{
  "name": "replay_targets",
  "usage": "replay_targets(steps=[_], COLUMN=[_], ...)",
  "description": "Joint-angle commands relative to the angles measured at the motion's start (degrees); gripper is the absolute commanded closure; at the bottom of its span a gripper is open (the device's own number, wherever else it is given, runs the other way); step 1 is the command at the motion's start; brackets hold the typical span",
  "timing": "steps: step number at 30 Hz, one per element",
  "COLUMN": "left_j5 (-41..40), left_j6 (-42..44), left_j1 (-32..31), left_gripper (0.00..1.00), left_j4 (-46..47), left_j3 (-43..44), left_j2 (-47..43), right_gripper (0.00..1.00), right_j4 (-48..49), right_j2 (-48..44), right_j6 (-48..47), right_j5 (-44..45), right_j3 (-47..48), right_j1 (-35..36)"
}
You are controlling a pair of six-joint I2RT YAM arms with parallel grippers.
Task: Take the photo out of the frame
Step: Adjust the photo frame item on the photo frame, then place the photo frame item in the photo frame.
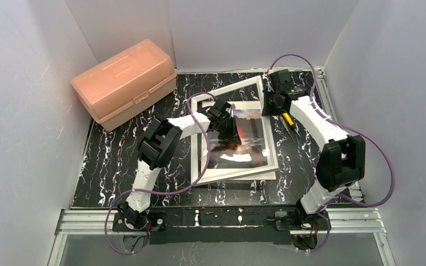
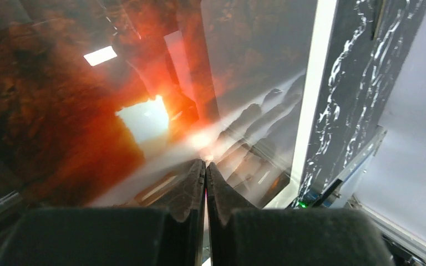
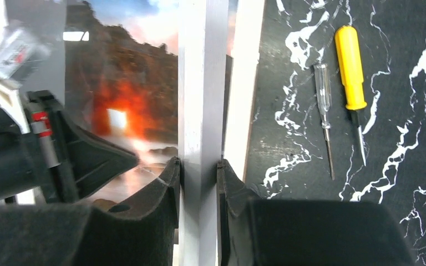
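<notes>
The frame, a thin white border, stands tilted up over the dark marbled table, and its white bar runs upright through the right wrist view. My right gripper is shut on that bar, one finger on each side. The photo, an orange-red glow over misty water and dark rocks, lies inside the border and fills the left wrist view. My left gripper is shut, its tips against the photo's glossy surface. Nothing shows clearly between its fingers.
A pink plastic box stands at the back left. A yellow-handled screwdriver and a clear-handled one lie on the table right of the frame. White walls close in the table on three sides.
</notes>
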Motion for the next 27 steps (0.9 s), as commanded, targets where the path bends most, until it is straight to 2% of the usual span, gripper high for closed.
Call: replay_targets(steps=[1, 9, 12, 24, 27], left_j5=[-2.11, -3.96, -6.26, -12.24, -12.58], left_j6=[0.14, 4.25, 5.76, 8.82, 9.75], left_j1=[-0.48, -0.49, -0.33, 1.13, 1.14], left_gripper=[1.0, 1.0, 0.96, 0.73, 0.66], left_j4=[-2.92, -8.07, -11.26, -16.55, -16.24], left_j3=[-1.95, -0.19, -0.43, -12.64, -16.06], left_j2=[-1.27, -8.89, -13.4, -34.38, -37.34], right_gripper=[0.99, 0.99, 0.99, 0.99, 0.99], right_j4=[1.71, 2.94, 4.55, 12.69, 13.65], right_j2=[-4.69, -5.79, -6.67, -9.0, -8.21], right_j6=[2.03, 2.69, 3.59, 12.03, 14.97], right_j5=[-2.22, 1.39, 1.22, 0.98, 3.96], right_j3=[5.46, 2.83, 0.95, -7.4, -8.59], right_j1=[1.76, 2.02, 2.01, 4.34, 5.19])
